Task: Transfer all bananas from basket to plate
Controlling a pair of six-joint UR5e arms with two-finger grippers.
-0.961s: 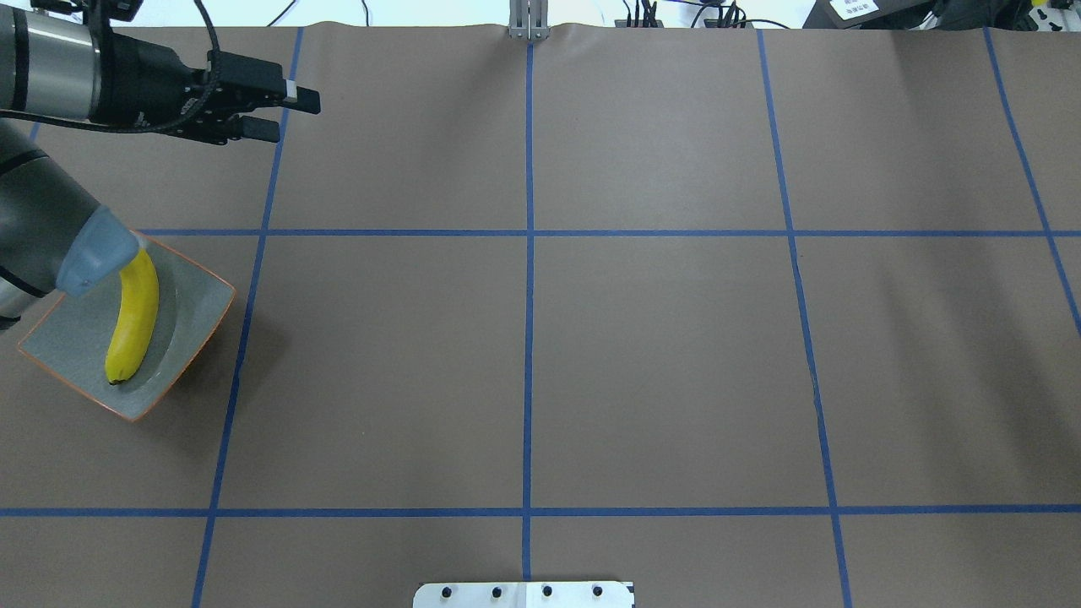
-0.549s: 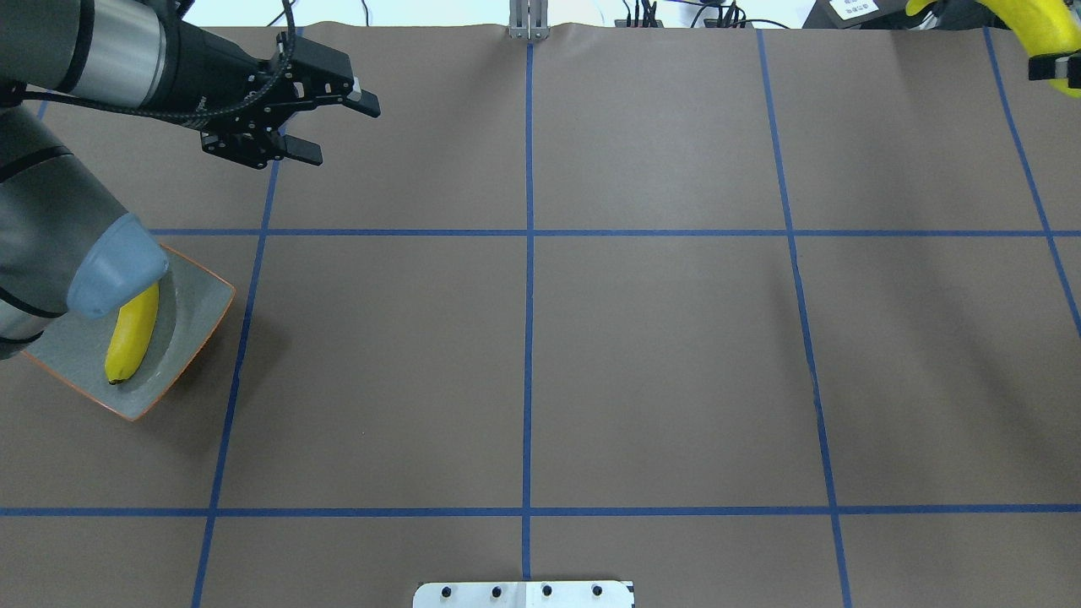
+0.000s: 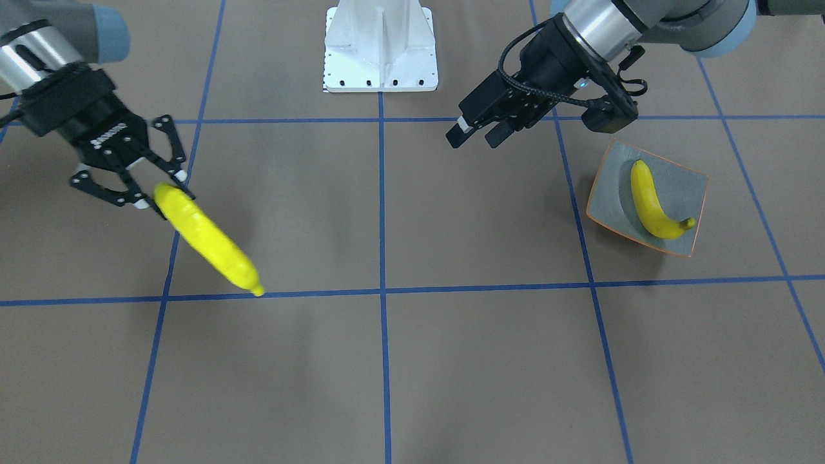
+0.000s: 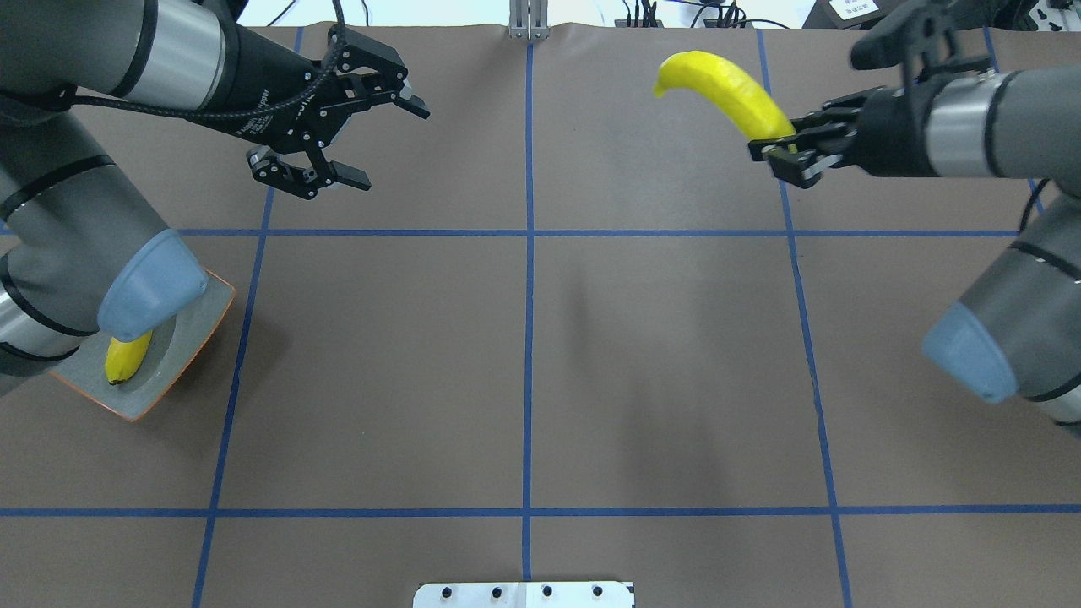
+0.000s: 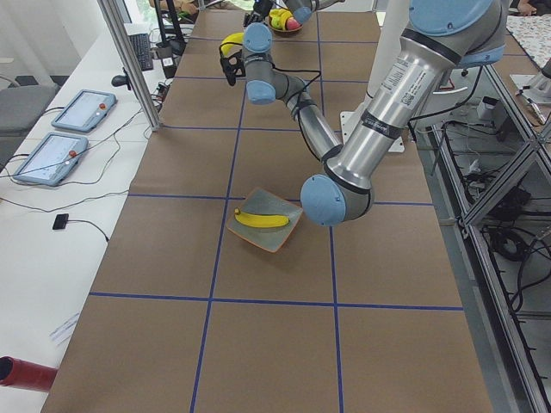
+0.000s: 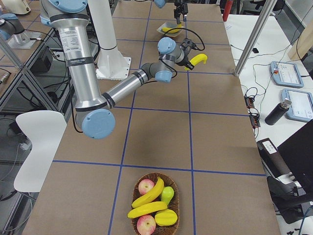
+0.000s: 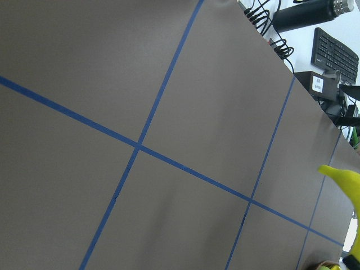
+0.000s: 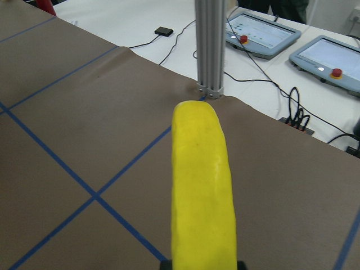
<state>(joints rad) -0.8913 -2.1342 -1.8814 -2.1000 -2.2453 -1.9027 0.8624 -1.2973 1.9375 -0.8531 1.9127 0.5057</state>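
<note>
My right gripper (image 4: 781, 154) is shut on one end of a yellow banana (image 4: 722, 84) and holds it in the air over the far right of the table; it also shows in the front view (image 3: 206, 241) and the right wrist view (image 8: 202, 185). My left gripper (image 4: 390, 143) is open and empty, over the far left, facing it. The grey plate (image 3: 683, 183) with an orange rim lies at the left and holds one banana (image 3: 648, 203); my left arm's elbow hides part of it from overhead. The wicker basket (image 6: 151, 175) holds two bananas (image 6: 146, 195).
The basket also holds apples (image 6: 145, 186) and other fruit, at the table's right end. The white pedestal base (image 3: 380, 45) stands at the near edge. An aluminium post (image 4: 528, 21) stands at the far edge. Blue tape lines cross the brown table.
My right arm has come in from the right with the banana and carried it leftwards. My left gripper has moved right towards the middle, still open.
</note>
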